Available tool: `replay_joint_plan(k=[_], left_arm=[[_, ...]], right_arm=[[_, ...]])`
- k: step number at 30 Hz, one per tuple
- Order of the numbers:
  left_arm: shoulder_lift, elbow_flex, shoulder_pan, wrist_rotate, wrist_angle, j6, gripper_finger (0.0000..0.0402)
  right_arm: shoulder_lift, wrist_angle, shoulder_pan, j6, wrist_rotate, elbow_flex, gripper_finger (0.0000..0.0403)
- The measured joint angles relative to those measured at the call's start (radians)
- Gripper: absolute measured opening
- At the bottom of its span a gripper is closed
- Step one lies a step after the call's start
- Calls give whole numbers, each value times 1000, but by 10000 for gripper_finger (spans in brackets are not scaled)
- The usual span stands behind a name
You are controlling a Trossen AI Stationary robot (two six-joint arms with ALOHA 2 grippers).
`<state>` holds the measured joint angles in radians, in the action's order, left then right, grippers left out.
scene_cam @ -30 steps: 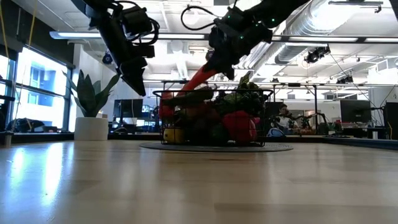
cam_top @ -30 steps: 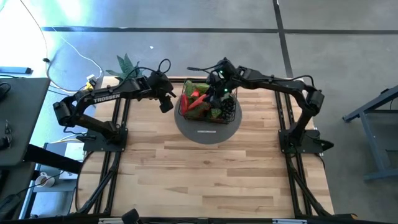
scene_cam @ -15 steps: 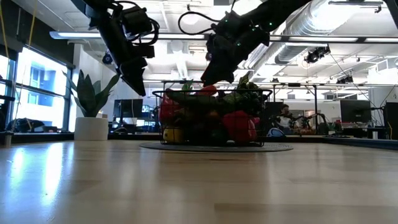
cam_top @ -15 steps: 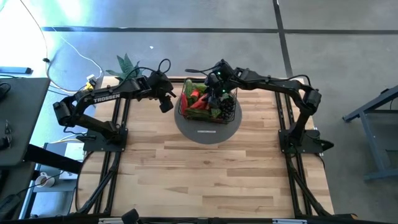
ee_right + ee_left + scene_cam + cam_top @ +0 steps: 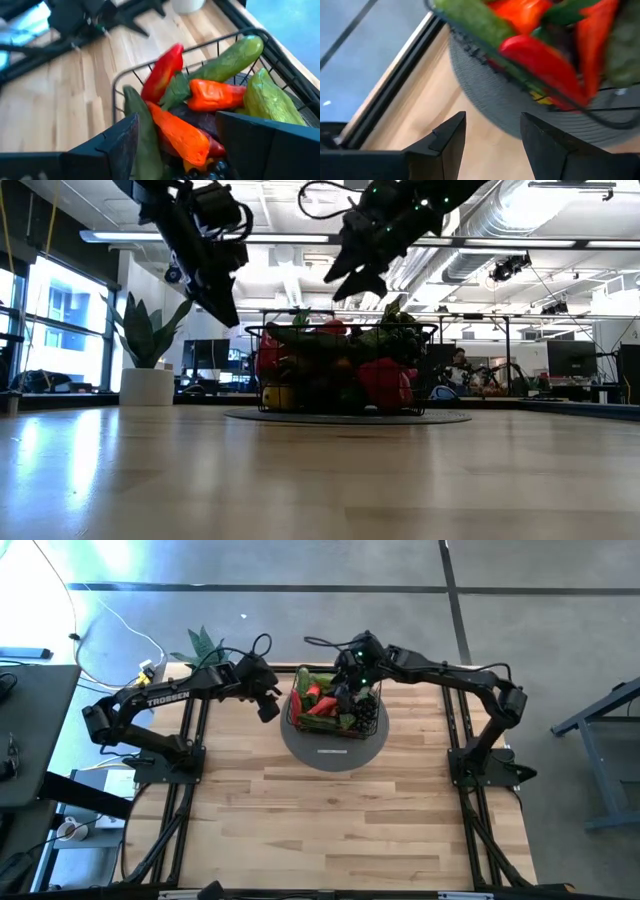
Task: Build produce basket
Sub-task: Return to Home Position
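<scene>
The high view looks straight down on the whole worktop [image 5: 330, 830]; the low view looks level across it. Both wrist views sit close to the basket [image 5: 340, 380], which all four share.

Basket [image 5: 368, 718]: black wire grid. Produce [image 5: 200, 95]: red, orange and green, with dark purple underneath. Mat [image 5: 330, 752]: plain grey, fine ribbed weave. Table [image 5: 330, 830]: pale wood planks, striped.

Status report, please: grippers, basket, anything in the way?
Left gripper open, empty, beside the basket. Right gripper open, empty, above the produce. Basket full, on grey mat. Nothing blocking.
</scene>
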<state>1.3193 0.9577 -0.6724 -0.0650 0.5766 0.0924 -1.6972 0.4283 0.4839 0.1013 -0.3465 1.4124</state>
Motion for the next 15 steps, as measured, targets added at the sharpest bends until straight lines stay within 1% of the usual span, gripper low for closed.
replay_joint_plan(k=[3, 7, 11, 15], left_arm=[[-34, 0, 13, 33, -4, -11, 174], [-83, -6, 51, 36, -45, -39, 174], [-154, -63, 98, 62, -153, -90, 174], [-240, -143, 141, 82, -256, -175, 174]], right_arm=[[26, -8, -3, 51, 3, 0, 243], [56, -38, -16, 78, 4, 0, 243], [79, -83, -44, 83, 4, 0, 243], [104, -129, -73, 111, 7, 0, 243]])
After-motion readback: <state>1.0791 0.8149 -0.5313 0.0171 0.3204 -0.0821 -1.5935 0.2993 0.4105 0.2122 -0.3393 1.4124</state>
